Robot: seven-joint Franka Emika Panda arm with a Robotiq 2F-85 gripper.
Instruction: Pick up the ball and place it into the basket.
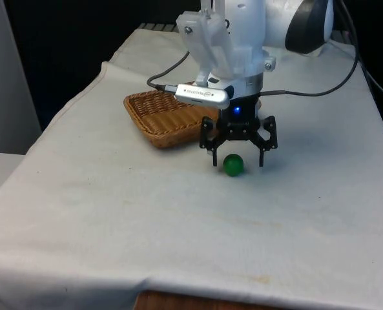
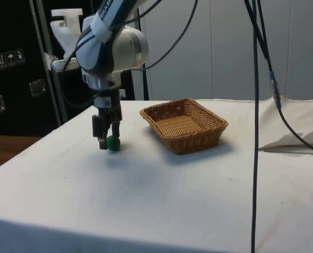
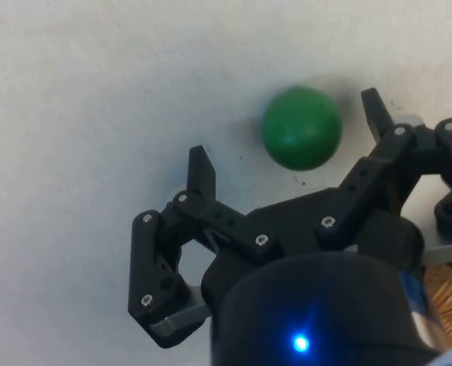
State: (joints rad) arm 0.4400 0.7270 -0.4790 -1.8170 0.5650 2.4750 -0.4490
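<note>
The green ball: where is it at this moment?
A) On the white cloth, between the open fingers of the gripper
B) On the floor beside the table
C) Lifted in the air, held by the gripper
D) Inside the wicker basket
A: the green ball rests on the white cloth, the gripper is low around it with fingers apart, and the basket stands apart from it.

- A white cloth (image 1: 178, 219) covered the bench, its wooden edge (image 1: 197, 302) showing below the hem.
- Dark cabinets (image 2: 11, 63) stood behind it, beside a pale wall (image 2: 219, 47).
- Black cables (image 2: 255, 132) hung down.
</note>
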